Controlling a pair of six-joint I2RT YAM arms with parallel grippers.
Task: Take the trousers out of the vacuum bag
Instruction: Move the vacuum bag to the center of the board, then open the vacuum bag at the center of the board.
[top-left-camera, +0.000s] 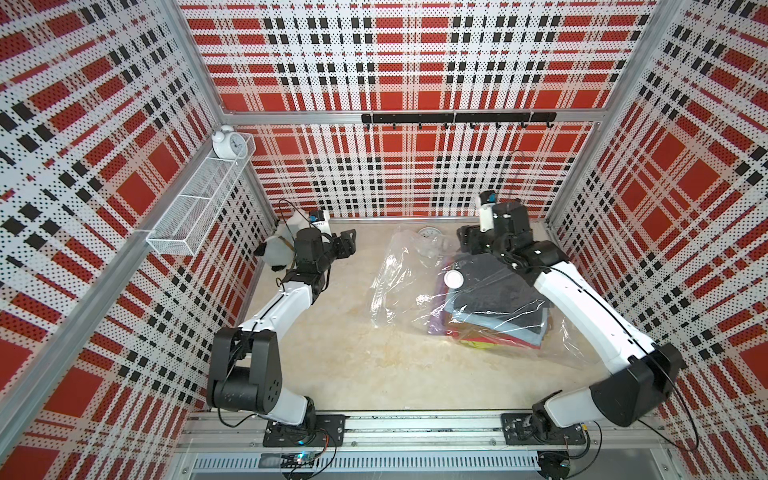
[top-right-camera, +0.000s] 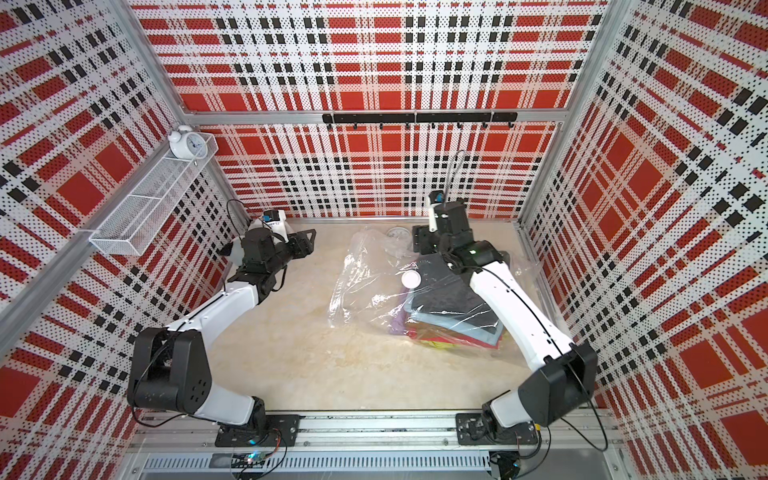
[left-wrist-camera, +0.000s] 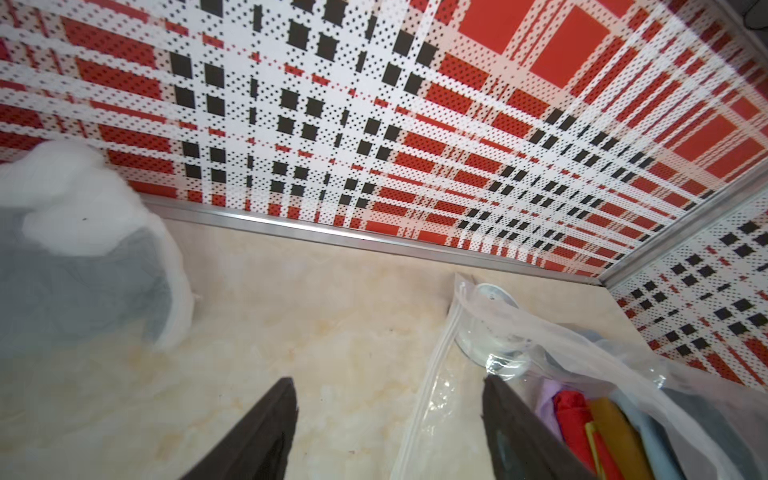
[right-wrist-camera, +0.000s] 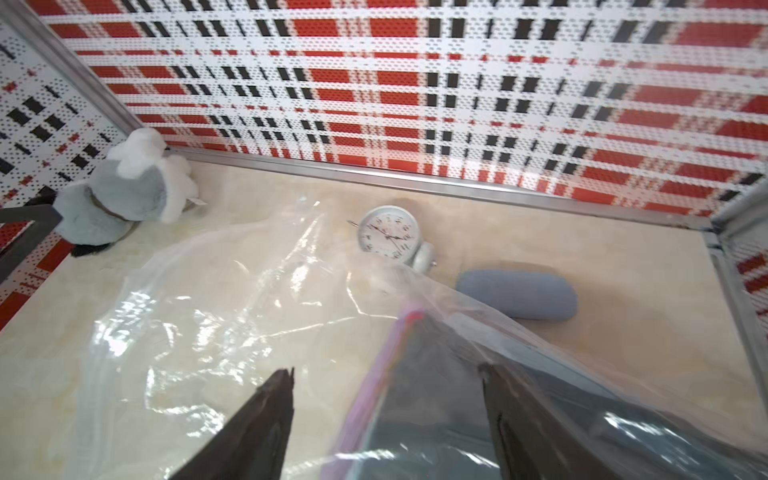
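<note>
Along the left wall, a wire basket (top-left-camera: 187, 216) holds one white alarm clock (top-left-camera: 227, 143). Below it, one grey-white plush toy (top-left-camera: 274, 249) sits in the corner of the surface (top-left-camera: 353, 353). Near the toy, the left claw (top-left-camera: 345, 243) hangs with its jaws apart and empty, short of the vacuum bag (top-left-camera: 395, 266). That bag, the only one, lies right of centre with one round valve cap (top-left-camera: 453, 279) on top. A second alarm clock (top-left-camera: 428, 232) lies at its far edge. The trousers (top-left-camera: 490, 291) are all inside the bag in a folded stack; going by edge colours in the left wrist view, I count six. The right claw (top-left-camera: 467, 241) hovers over the stack's far end, jaws apart and gripping nothing.

As I read it, no pair has come out yet. Next, one claw must lift the bag's mouth by the zip-seal strip (left-wrist-camera: 430, 374) while the other reaches in for the charcoal pair on top. Whether the seal is parted I cannot tell.
</note>
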